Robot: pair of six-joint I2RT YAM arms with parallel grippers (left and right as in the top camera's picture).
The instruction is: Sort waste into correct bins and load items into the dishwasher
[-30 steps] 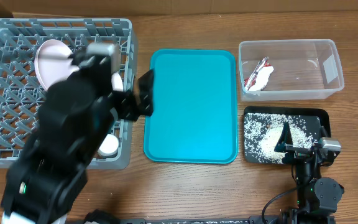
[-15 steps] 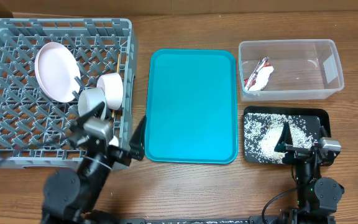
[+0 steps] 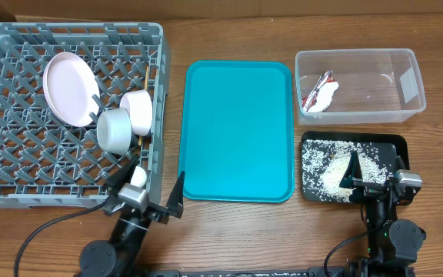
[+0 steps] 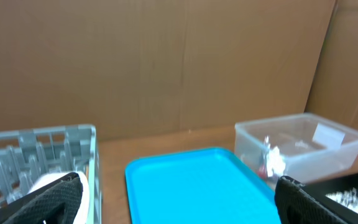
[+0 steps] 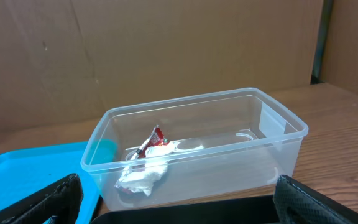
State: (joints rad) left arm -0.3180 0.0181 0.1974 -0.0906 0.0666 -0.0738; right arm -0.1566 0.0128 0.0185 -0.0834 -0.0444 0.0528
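Dish rack (image 3: 21, 46) holds plate (image 3: 69, 87), bowls (image 3: 116, 129) (image 3: 138, 110), cup (image 3: 138, 177), barely visible chopsticks (image 3: 142, 79); clear tub (image 3: 414, 77), wrapper (image 3: 318, 94); black tray (image 3: 394, 140), rice (image 3: 337, 165). Left gripper (image 4: 179, 183) and right gripper (image 5: 179, 180) gape wide.

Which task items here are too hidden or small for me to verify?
chopsticks: overhead, only a thin sliver beside the bowls; count unclear.
tiny cup: overhead, small, tucked against the dish rack wall; orientation unclear.
rice: right wrist view, cut off below the bottom edge.

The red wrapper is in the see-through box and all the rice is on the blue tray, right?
Not quite. The rice is in the black tray, not on the blue tray; the overhead view shows this. The red wrapper is indeed in the see-through box.
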